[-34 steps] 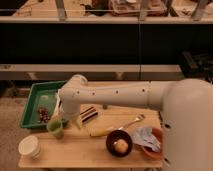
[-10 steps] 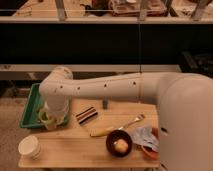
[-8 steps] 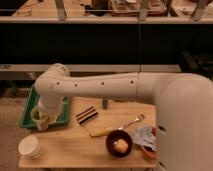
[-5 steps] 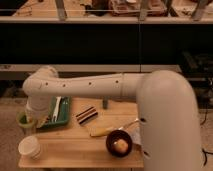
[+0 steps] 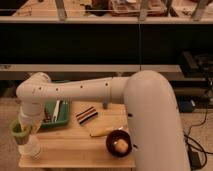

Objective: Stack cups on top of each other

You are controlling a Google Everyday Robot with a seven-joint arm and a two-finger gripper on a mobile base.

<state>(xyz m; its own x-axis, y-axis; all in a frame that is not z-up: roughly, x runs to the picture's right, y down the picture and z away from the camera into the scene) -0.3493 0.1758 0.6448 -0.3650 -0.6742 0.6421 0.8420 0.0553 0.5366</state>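
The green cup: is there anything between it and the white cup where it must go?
Nothing visible. The gripper, at the table's left front corner, carries the green cup directly above the white cup. The tray and dark bowl lie off to the side.

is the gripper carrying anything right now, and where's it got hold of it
The lime-green cup hangs at the gripper, above the cream-white cup at the table's front left corner. It is gripped by the rim.

1. The gripper [image 5: 22,131] has swung from over the green tray to the bench's near left corner.
2. The lime-green cup [image 5: 18,129] it carries now hangs just above the cream-white cup [image 5: 29,147].
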